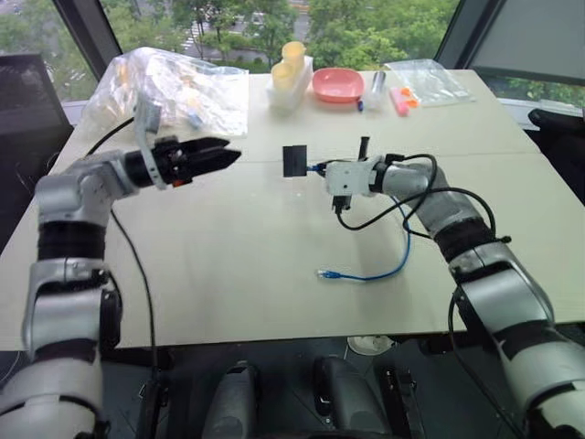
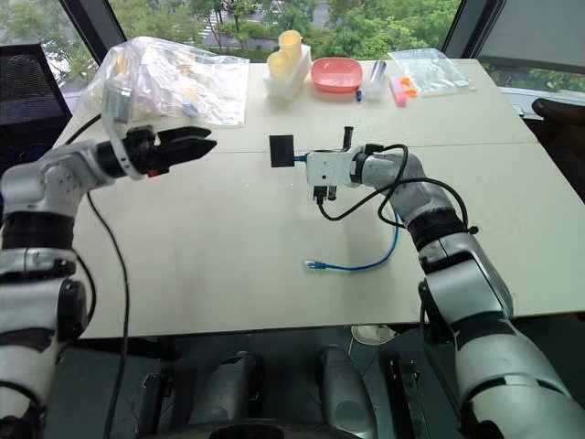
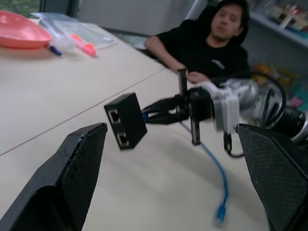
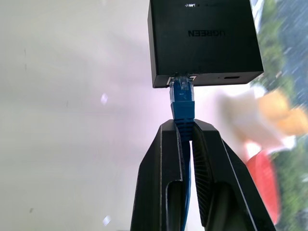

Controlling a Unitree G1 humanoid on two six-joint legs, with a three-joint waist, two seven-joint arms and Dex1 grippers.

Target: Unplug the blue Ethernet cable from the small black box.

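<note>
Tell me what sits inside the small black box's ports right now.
One edge of the small black box holds the blue Ethernet cable plug, pinched by the right gripper. Two ports on the opposite edge look empty. Inside the plugged port is covered.

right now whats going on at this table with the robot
The right gripper has its jaws shut on the blue Ethernet cable just behind the plug, holding the small black box up off the table by that cable. The plug is still seated in the box. The left gripper, jaws open, is held beside the box. The cable's free end lies on the table.
</note>
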